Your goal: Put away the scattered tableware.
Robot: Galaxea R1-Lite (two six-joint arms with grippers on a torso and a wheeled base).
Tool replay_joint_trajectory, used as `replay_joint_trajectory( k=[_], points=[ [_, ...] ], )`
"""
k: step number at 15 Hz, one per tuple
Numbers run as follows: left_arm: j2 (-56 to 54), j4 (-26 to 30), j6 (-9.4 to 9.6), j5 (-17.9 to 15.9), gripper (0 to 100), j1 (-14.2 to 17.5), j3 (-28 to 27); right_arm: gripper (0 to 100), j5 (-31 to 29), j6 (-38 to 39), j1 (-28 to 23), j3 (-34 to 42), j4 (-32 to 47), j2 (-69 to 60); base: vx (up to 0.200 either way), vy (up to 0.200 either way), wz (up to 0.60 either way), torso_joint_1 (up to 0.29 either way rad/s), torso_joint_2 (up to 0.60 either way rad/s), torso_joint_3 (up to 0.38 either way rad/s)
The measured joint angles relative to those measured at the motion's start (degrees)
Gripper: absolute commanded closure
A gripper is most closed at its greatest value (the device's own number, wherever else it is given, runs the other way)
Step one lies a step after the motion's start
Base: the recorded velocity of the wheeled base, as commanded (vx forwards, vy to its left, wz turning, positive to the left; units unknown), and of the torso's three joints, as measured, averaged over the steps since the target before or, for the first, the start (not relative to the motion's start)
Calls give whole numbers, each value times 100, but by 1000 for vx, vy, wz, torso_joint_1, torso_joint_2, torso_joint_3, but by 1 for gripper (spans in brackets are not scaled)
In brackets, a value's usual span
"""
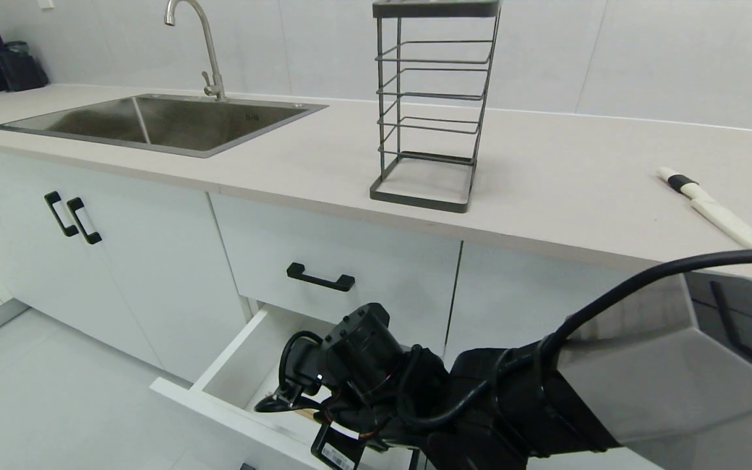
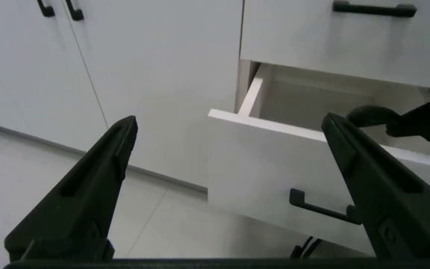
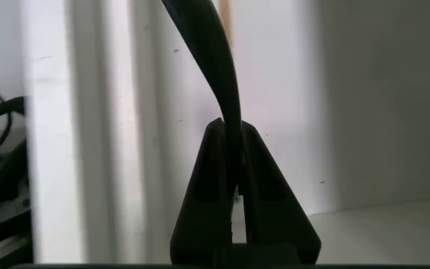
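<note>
With right hand (image 3: 231, 149) clenched on black utensil (image 3: 213, 60) and left hand (image 2: 230, 123) released, lower utensil below drawer (image 1: 235, 349) rim, 7 o'clock from rack (image 1: 419, 196), then let go flat.

A pale beige tabletop (image 1: 546, 163) is running above plain white cabinet fronts (image 1: 154, 261), each wearing matte black handles (image 1: 320, 279). The sink (image 1: 154, 121) and faucet (image 1: 201, 39) are gleaming in brushed silver, while the wire rack (image 1: 431, 104) is standing out in dark grey. On the right, a knife (image 1: 709, 205) is showing cream with one black band. The drawer (image 2: 275, 172) is showing unpatterned white. The right tool (image 3: 234, 142) and the utensil (image 3: 211, 52) in it are both showing black. The left tool (image 2: 230, 123) is appearing matte black against the pale grey floor (image 1: 56, 405).
</note>
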Motion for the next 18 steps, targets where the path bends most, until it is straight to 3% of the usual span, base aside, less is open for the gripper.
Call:
replay_joint_trajectory(
  k=[18],
  points=[
    [0, 2, 2, 0, 0, 0, 0, 100, 161, -33, -406, -962, 9, 1008, 0, 0, 0, -1, 15, 8]
  ],
)
